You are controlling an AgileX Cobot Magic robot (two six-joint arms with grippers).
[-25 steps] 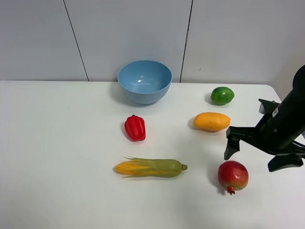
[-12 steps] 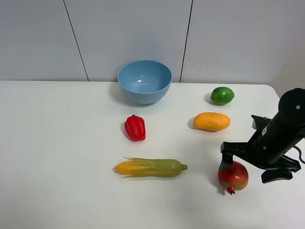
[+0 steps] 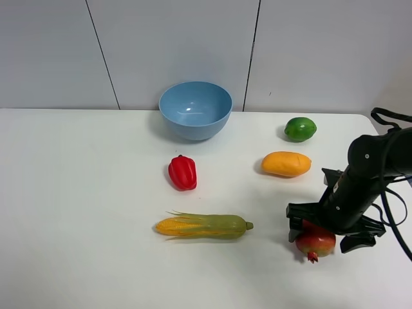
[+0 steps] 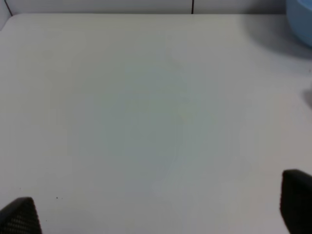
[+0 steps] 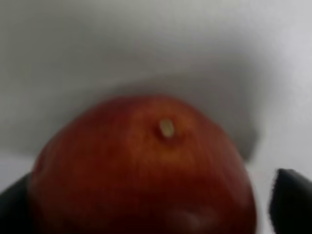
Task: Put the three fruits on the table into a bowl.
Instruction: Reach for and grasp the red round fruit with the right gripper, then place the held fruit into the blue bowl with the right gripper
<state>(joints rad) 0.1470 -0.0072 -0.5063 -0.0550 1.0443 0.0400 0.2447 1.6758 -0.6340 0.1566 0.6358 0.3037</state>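
The pomegranate (image 3: 315,243) rests on the table (image 3: 84,212) directly between the jaws of the right gripper (image 3: 325,237). The jaws stand apart with one finger on each side of the fruit. In the right wrist view the pomegranate (image 5: 146,170) fills the span: one finger sits at its edge, and a sliver of table shows before the other. Being round, it offers no long axis to line up with, and its crown points away from the wrist. The mango (image 3: 286,163) and lime (image 3: 300,129) lie beyond the jaws, well apart, with the bowl (image 3: 195,109) farther off. The left gripper (image 4: 158,209) has its jaws wide apart over bare table, so the right arm is much the nearer. Closing the jaws looks like the next move.
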